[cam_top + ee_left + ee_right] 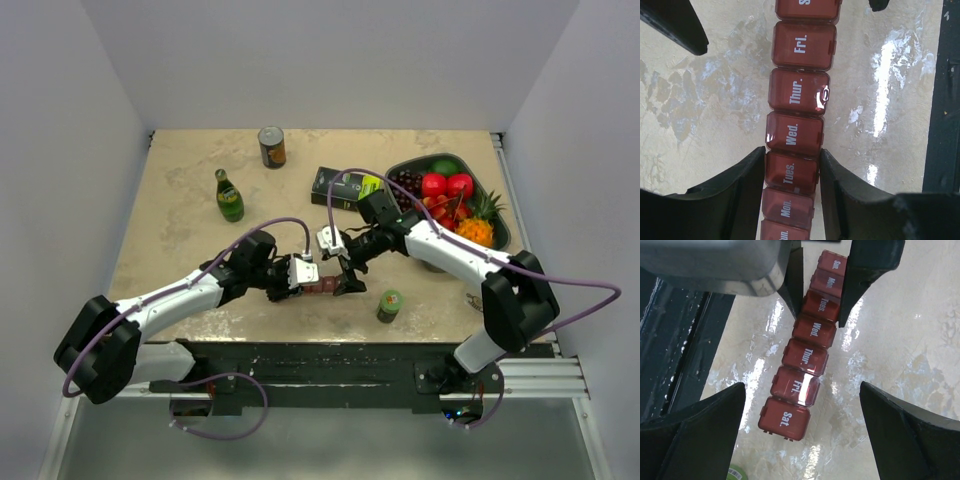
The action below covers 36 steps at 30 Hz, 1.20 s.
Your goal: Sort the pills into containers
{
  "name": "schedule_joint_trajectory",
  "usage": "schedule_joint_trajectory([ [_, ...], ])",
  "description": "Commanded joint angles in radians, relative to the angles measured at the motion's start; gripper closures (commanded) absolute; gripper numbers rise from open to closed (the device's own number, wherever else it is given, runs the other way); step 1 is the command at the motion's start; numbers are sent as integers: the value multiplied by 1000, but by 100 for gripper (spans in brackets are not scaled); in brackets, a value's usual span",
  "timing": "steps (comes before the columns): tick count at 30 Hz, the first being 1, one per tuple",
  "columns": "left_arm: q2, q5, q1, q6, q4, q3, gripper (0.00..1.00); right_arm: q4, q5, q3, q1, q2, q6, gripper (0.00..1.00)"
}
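Observation:
The containers are one maroon strip [322, 287] of day-labelled compartments, all lids shut, lying near the table's front edge. My left gripper [792, 172] is shut on the strip [799, 95] at the "Tues." compartment, one finger on each long side. My right gripper [802, 385] is wide open above the "Fri." and "Sat." end of the strip [805, 357], its fingers well clear on both sides. In the top view the left gripper [303, 276] and right gripper [350, 272] meet over the strip. No pills are in view.
A small green-capped bottle [389, 305] stands just right of the strip. Farther back are a green glass bottle [229, 196], a can [271, 146], a black-and-lime box [345, 188] and a dark fruit tray [398, 167]. The dark table edge [940, 100] runs close by.

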Motion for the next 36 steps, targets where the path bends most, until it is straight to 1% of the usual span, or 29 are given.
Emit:
schedule_joint_trajectory([
  [1, 0, 42, -4, -19, 48, 24, 100, -8, 27, 38, 39, 18, -26, 1],
  [9, 2, 31, -4, -36, 45, 26, 100, 12, 154, 31, 58, 3, 18, 2],
  [15, 17, 13, -4, -62, 35, 41, 100, 54, 224, -22, 56, -42, 90, 4],
  [22, 23, 10, -4, -76, 29, 51, 100, 90, 235, -77, 52, -65, 129, 5],
  [30, 19, 10, -4, -74, 28, 52, 100, 83, 183, -88, 17, -63, 133, 10],
  [33, 17, 10, -4, -74, 26, 55, 100, 80, 183, -85, 18, -57, 135, 13],
  [36, 19, 10, -4, -79, 23, 55, 100, 77, 191, -80, 17, -48, 136, 20],
])
